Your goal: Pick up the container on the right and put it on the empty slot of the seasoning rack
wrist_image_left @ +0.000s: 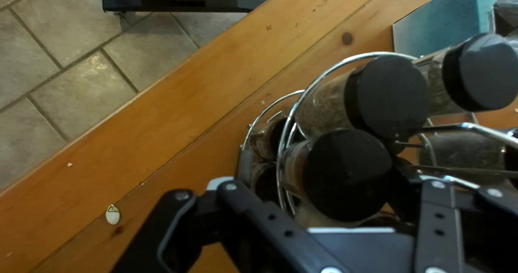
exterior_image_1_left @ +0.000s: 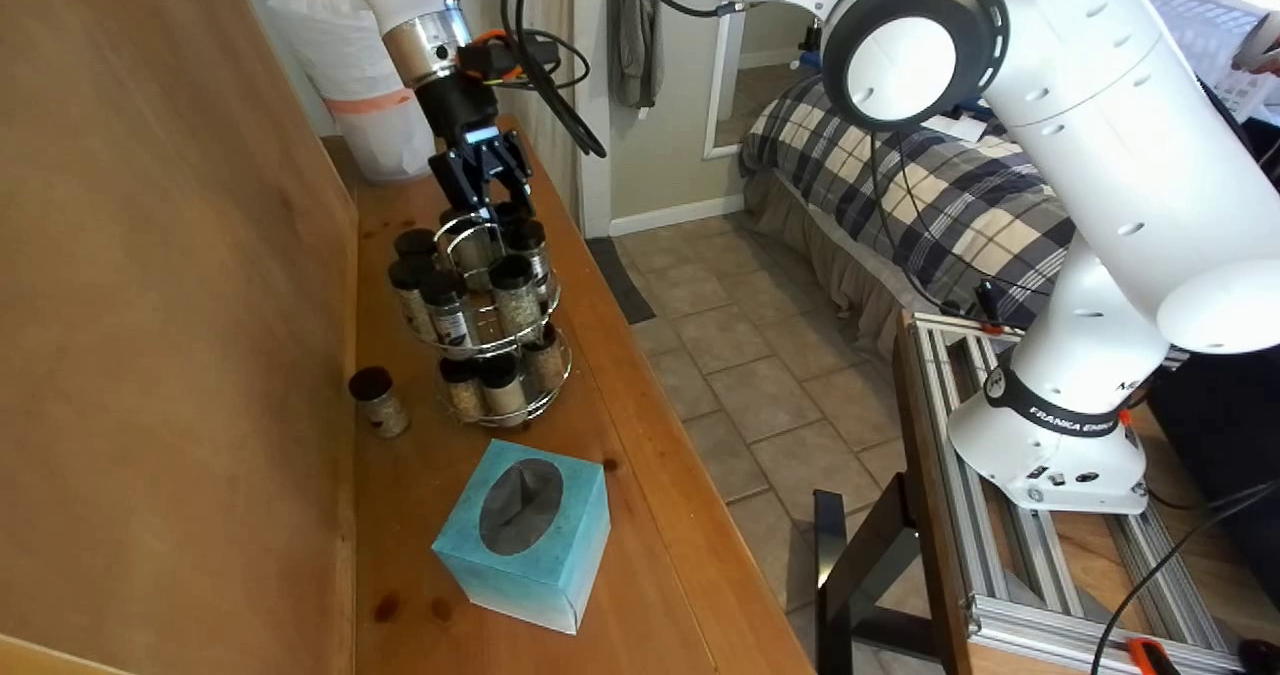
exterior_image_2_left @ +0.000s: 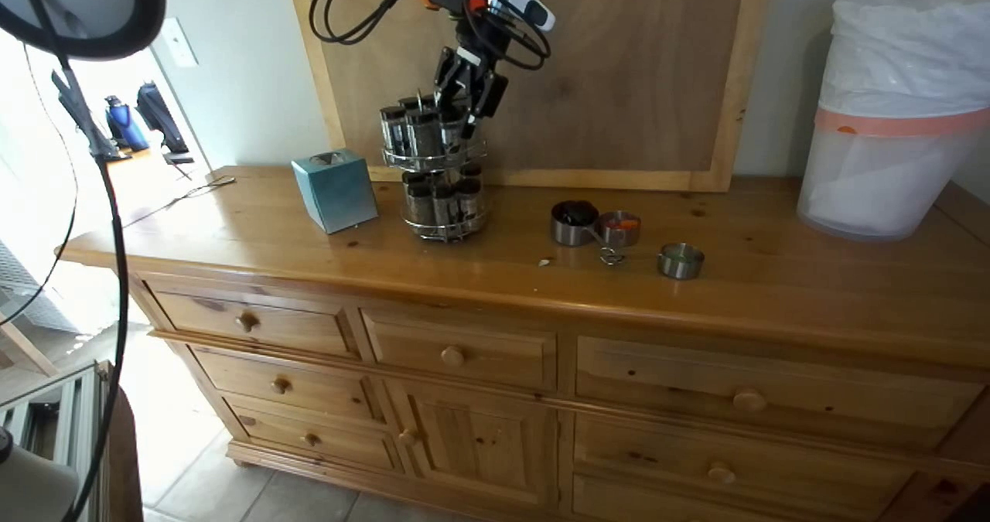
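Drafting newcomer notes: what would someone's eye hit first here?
Likely the white arm, filling the right of an exterior view. Then the teal tissue box on the wooden dresser, beside the chrome rack. The black pincer hangs open at the rack's upper tier.

Seasoning rack (exterior_image_2_left: pixel 433 162): was silver; its jars (wrist_image_left: pixel 360 99) bore black lids (wrist_image_left: pixel 394 97) over tan and brown contents.
Single container (exterior_image_1_left: pixel 383 412): showed a black lid, body greyish beige.
Gripper (exterior_image_1_left: pixel 498 211): was black.
Arm (exterior_image_1_left: pixel 1130 125): was white with black bands (exterior_image_1_left: pixel 1000 45).
Tissue box (exterior_image_1_left: pixel 535 560): was teal, its oval opening (exterior_image_1_left: pixel 520 505) dark grey.
Dresser (exterior_image_2_left: pixel 479 267): was orange-brown wood, spotted with dark knots (exterior_image_1_left: pixel 386 608).
Bin (exterior_image_2_left: pixel 858 178): was white, banded in salmon pink.
Bedspread (exterior_image_1_left: pixel 840 175): carried a plaid of navy, cream and grey.
Floor tiles (exterior_image_1_left: pixel 735 333): were greyish beige.
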`<state>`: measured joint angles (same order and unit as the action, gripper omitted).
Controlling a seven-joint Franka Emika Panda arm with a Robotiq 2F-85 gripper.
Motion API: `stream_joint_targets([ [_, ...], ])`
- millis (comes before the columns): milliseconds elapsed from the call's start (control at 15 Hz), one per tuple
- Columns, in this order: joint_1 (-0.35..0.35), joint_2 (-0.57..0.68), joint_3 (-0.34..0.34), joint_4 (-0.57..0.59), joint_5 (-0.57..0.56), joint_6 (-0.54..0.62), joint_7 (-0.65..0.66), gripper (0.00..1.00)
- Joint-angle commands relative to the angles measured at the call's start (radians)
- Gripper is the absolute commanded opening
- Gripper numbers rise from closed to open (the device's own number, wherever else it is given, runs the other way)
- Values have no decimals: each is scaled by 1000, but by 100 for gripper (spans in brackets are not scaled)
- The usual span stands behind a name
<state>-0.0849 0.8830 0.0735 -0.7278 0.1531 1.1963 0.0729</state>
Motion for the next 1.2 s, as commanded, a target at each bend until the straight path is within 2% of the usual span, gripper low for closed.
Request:
stream_joint_targets([
  [0,18,2,-5,29,-33,-22,-19,100],
  [867,82,-92,-7,-5,-149,25,-21,100],
  [1000,84,-120,-7,-20,-144,20,-1,100],
  [1133,97,-164,-23,-47,-146,26,93,100],
])
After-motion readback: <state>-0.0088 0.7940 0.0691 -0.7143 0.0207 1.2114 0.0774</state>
